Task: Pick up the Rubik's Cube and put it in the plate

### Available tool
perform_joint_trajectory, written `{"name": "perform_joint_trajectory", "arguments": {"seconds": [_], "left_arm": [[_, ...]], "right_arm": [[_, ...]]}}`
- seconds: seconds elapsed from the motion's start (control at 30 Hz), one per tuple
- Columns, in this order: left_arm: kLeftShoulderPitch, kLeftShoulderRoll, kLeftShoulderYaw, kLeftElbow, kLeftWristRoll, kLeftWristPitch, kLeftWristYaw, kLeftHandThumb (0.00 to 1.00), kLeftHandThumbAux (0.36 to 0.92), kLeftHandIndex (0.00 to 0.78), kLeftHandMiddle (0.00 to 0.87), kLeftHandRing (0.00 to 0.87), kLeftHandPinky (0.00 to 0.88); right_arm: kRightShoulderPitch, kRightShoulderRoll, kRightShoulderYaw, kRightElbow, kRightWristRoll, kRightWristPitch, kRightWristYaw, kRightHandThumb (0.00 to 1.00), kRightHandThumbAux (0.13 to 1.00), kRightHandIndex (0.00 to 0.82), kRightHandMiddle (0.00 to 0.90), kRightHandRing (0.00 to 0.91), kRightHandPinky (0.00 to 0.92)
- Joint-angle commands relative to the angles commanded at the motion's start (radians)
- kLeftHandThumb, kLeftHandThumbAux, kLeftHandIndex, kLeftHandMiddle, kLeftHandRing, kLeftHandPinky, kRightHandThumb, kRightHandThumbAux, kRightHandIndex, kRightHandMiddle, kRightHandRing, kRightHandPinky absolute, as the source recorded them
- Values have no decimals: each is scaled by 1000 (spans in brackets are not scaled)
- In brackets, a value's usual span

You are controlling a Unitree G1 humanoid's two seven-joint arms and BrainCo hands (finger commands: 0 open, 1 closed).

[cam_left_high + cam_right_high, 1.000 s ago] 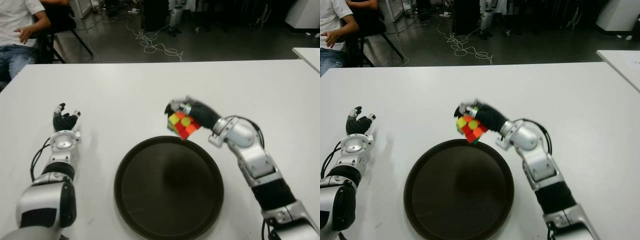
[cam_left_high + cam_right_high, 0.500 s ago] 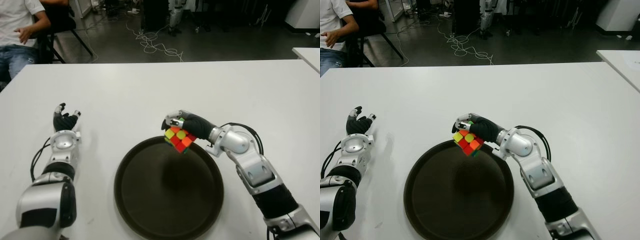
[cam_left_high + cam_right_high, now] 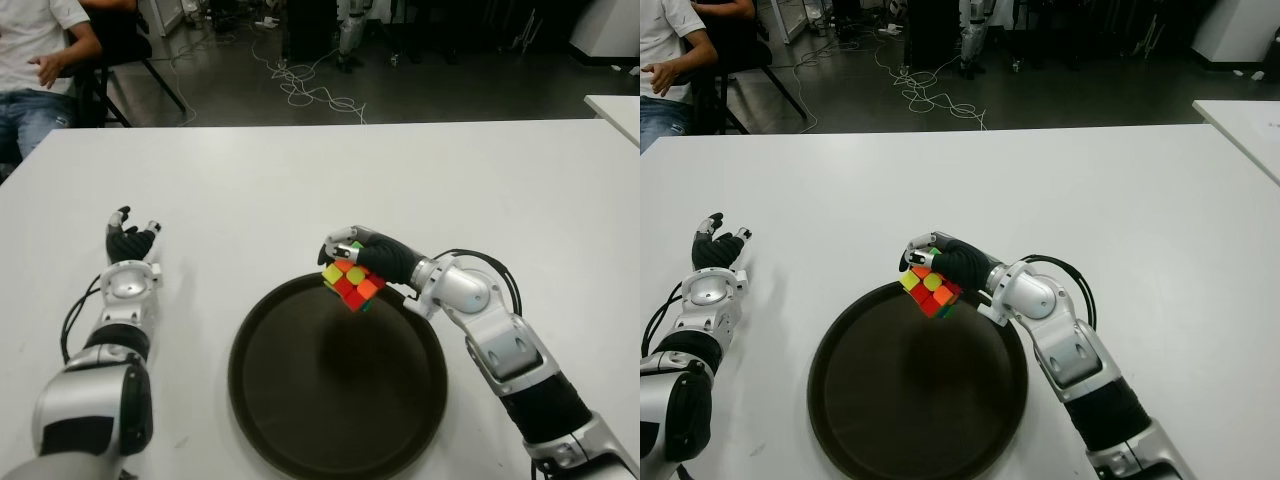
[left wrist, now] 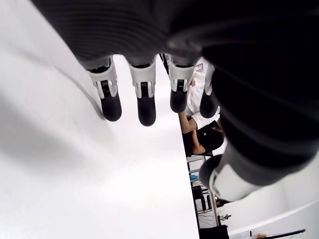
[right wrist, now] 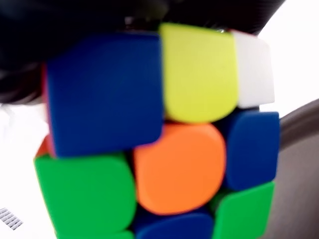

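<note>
Right hand, black-fingered on a silver forearm, clamped on the multicoloured Rubik's Cube, held tilted on one corner in the air over the far rim of the round, dark brown plate. Cube not yet set down; shadow of it seen on the plate floor just below. Fingertips wrapped over the cube's far side in the eye views, red, yellow and orange stickers turned toward the camera there. From the right wrist view, a different face: blue, yellow, orange and green squares filling nearly the whole picture, with a sliver of plate rim at one edge and white table beyond; fingers hardly visible from that angle.

Left hand well to the left of the plate on the white table, holding nothing. Seen from the left wrist view: its four black-tipped fingers stretched out straight and slightly apart above the tabletop.

Beyond the table's far edge from the plate, in the eye views: a seated person in a white shirt and jeans at the far left, and a tangle of pale cables on the dark floor.
</note>
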Motion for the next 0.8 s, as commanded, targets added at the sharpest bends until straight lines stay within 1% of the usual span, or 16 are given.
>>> {"name": "perform_joint_trajectory", "arguments": {"seconds": [0.1,0.27,0.5,0.7,0.8], "left_arm": [[1,0,0,0,0,-4,-1,95,728,41,64,84,114],[3,-1,1,0,-1,-15,-2,76,754,53,59,89,131],[2,-1,-2,2,3,-13,7,62,751,49,71,107,155],[1,-1,-4,3,6,-5,13,60,747,41,77,109,141],[-1,0,-6,4,9,5,17,66,746,41,85,116,144]], "right_arm": [[-1,5,2,12,-3,-9,-3,698,722,438,790,791,782],[4,17,4,30,-6,-25,-14,699,722,438,787,791,784],[4,24,8,35,-11,-22,-24,700,721,438,785,791,784],[2,27,9,33,-18,-17,-31,700,721,438,786,793,785],[4,34,6,39,-19,-34,-41,699,721,438,788,795,787]]}}
